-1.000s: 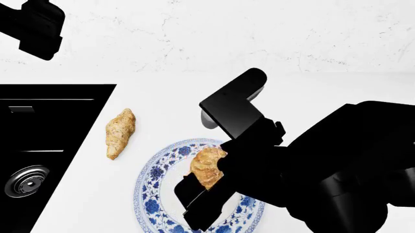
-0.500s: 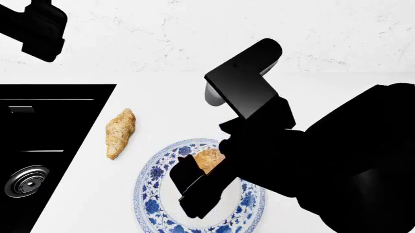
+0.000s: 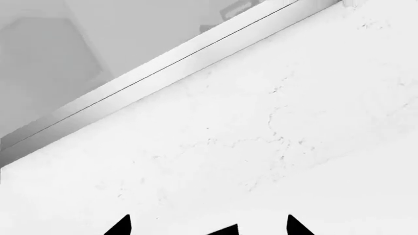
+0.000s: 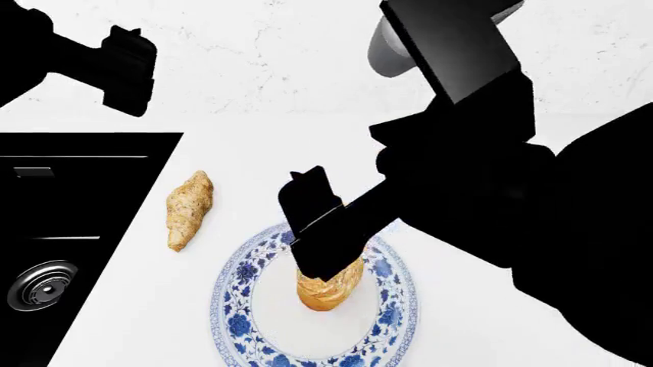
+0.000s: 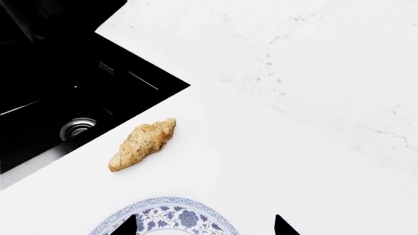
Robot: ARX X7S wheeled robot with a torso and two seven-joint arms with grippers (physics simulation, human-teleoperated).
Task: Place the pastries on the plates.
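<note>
Golden puff (image 4: 329, 288) now rests on the blue-rimmed plate (image 4: 237, 321), freed as the right gripper (image 4: 318, 229), jaws apart, lifts; the croissant (image 4: 189, 209) waits at ten o'clock on the tabletop (image 4: 255, 191).

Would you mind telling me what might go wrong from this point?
The puff sits on the floral plate right under the right gripper, so a fingertip might nudge it off. The croissant lies near the sink edge; a clumsy grasp could knock it in. No second plate is in view.

Below the black right gripper (image 4: 318, 229), a golden-brown puff (image 4: 329, 288) lay on the blue-floral white plate (image 4: 237, 306); the croissant (image 4: 189, 209) was speckled tan.
</note>
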